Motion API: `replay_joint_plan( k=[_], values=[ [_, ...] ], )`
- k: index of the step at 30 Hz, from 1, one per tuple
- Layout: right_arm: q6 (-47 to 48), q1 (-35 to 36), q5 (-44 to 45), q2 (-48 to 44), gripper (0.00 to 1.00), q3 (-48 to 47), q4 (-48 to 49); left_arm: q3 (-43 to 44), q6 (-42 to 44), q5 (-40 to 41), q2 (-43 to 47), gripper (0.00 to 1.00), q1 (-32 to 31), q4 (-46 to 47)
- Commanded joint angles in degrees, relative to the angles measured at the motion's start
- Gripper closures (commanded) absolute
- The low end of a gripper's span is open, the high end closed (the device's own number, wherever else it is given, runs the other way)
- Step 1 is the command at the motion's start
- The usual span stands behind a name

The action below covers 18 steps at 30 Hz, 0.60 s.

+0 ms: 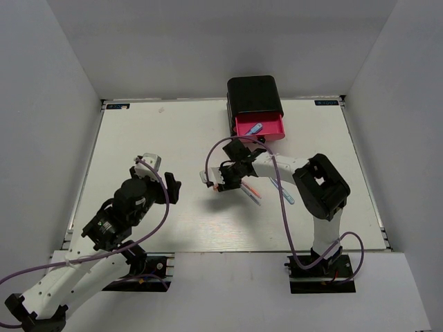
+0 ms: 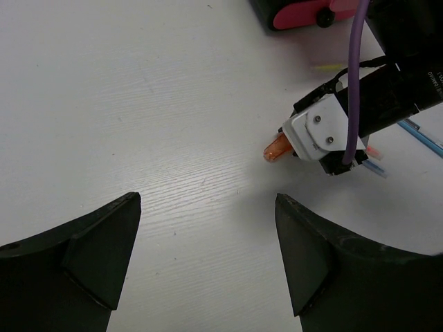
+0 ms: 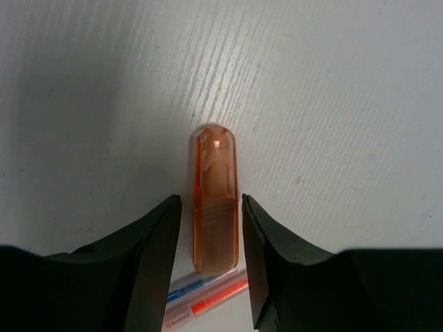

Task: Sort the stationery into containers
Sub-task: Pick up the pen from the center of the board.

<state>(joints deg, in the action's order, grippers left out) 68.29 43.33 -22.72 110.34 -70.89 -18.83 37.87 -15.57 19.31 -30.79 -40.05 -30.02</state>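
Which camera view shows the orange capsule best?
The right wrist view: the orange capsule fills the centre, lying between the jaws of the right gripper. The left wrist view shows only its tip; the top view, a speck.

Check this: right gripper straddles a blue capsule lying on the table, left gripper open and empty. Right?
No. The capsule that the right gripper straddles is orange, not blue; the right wrist view shows it. It does lie on the table, and the left gripper is open and empty.
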Motion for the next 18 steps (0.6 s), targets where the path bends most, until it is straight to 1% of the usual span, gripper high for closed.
replay_joint_plan(
  k=[1,2,4,5,8,9,11,12,14,15,17,18],
  values=[
    [2.99,0.61,0.66,2.94,0.54,-1.09,-6.39,1.68,-0.42,1.51,0.81,0.12,0.24,0.05],
    [3.34,0.61,0.49,3.21,0.62,-1.18,-7.70,1.68,-0.42,1.52,0.81,0.12,0.24,0.05],
    [3.69,0.96,-0.56,3.65,0.69,-1.96,-9.64,1.16,-0.42,1.52,0.81,0.12,0.24,0.05],
    [3.69,1.05,-1.09,3.82,0.77,-2.32,-12.34,1.16,-0.42,1.52,1.34,0.12,0.24,0.57],
    [2.91,1.14,-4.69,3.12,0.87,-3.46,-15.17,1.16,-0.42,1.52,1.34,0.12,0.24,0.58],
    [1.68,1.14,-5.92,1.29,0.92,-3.90,-15.18,1.16,-0.42,1.52,1.34,0.12,0.24,0.58],
    [-0.08,1.32,-8.29,-0.21,0.94,-4.95,-15.01,1.16,-0.42,1.52,1.34,0.12,0.24,0.58],
    [-3.92,1.23,-8.91,-3.09,0.97,-5.39,-14.23,1.16,-0.42,1.52,1.34,0.12,0.24,0.58],
    [-7.19,1.23,-11.46,-5.66,0.99,-6.10,-11.33,1.16,-0.42,1.52,2.57,0.12,0.24,0.58],
    [-11.73,1.06,-11.82,-9.32,0.99,-6.10,-7.05,1.16,-0.42,1.52,2.57,0.12,0.24,0.58],
    [-15.97,0.79,-11.47,-11.81,0.99,-5.23,-4.30,0.63,-0.42,1.52,3.80,0.12,0.24,1.19],
    [-18.43,0.79,-11.21,-15.13,0.99,-4.96,-0.28,0.63,-0.42,1.52,3.80,0.12,0.24,1.19]
  ],
)
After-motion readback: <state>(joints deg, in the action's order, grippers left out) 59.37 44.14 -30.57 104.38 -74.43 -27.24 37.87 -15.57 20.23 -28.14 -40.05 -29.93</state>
